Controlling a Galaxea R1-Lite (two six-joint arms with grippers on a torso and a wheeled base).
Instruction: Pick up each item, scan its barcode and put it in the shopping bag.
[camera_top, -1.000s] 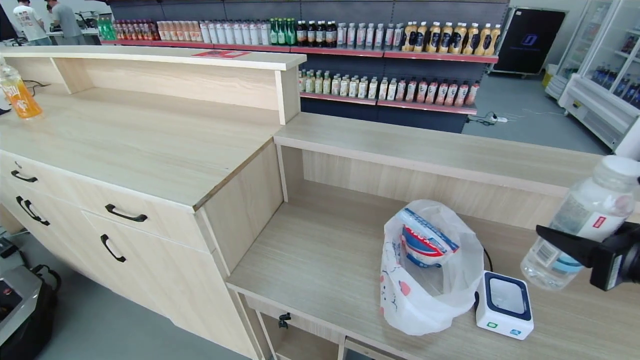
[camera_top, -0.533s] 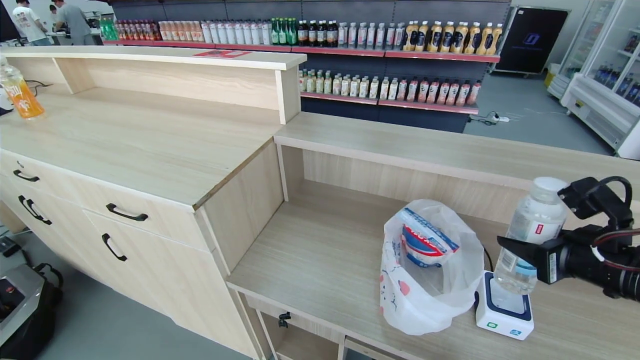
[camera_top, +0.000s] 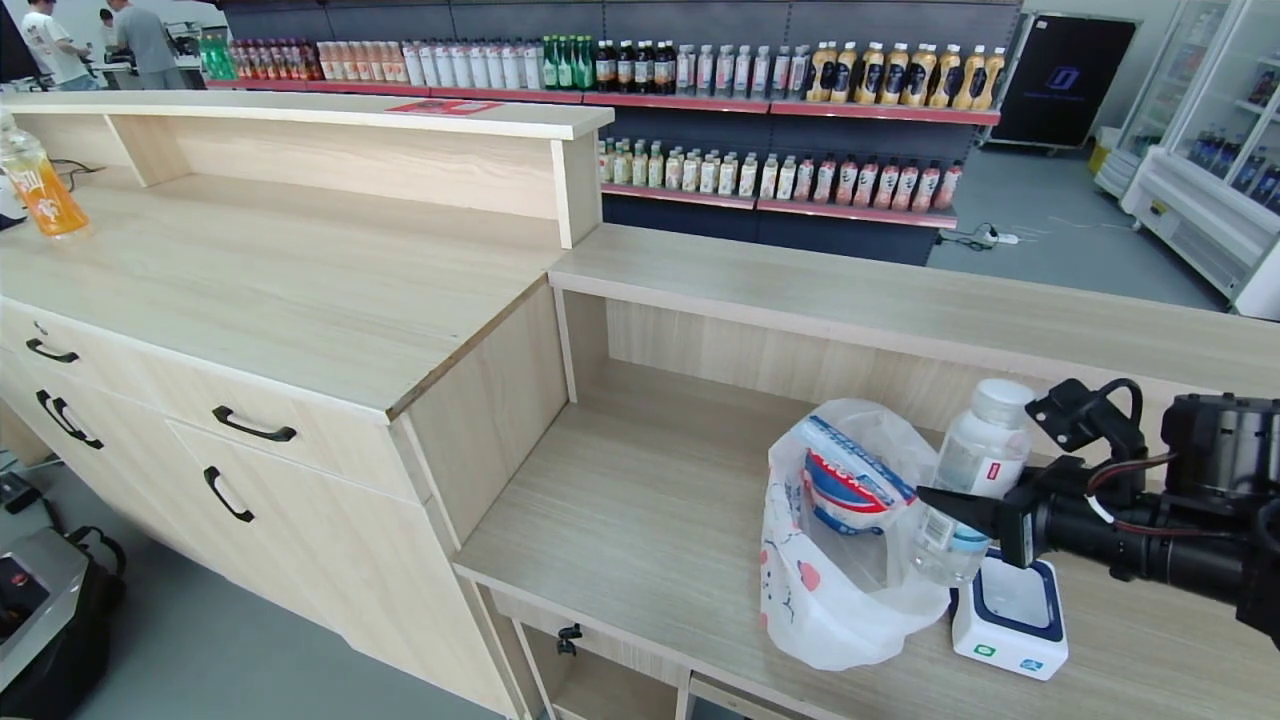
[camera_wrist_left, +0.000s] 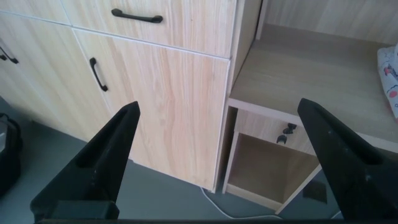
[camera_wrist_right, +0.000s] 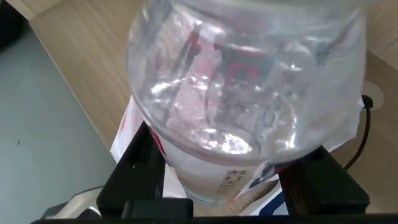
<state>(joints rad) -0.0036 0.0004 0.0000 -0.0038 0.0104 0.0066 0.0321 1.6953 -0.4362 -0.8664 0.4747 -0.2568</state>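
A clear water bottle (camera_top: 968, 470) with a white cap hangs upright with its base at the right rim of the white plastic shopping bag (camera_top: 850, 560). My right gripper (camera_top: 975, 515) is shut on the bottle's lower part. In the right wrist view the bottle (camera_wrist_right: 249, 93) sits between the black fingers (camera_wrist_right: 140, 186), with the bag (camera_wrist_right: 134, 127) below. A red, white and blue packet (camera_top: 850, 480) lies inside the bag. The white barcode scanner (camera_top: 1008, 615) stands just right of the bag. My left gripper (camera_wrist_left: 219, 104) is open and holds nothing, low in front of the cabinet doors.
An orange drink bottle (camera_top: 38, 185) stands far left on the raised counter (camera_top: 300, 290). A wooden ledge (camera_top: 850, 300) runs behind the bag. Drawers with black handles (camera_top: 250, 430) face the floor at left. Shelves of bottles (camera_top: 700, 80) fill the background.
The right arm carried the water bottle leftward and down, from the right edge past the scanner to the bag's rim. The bag and scanner stayed put.
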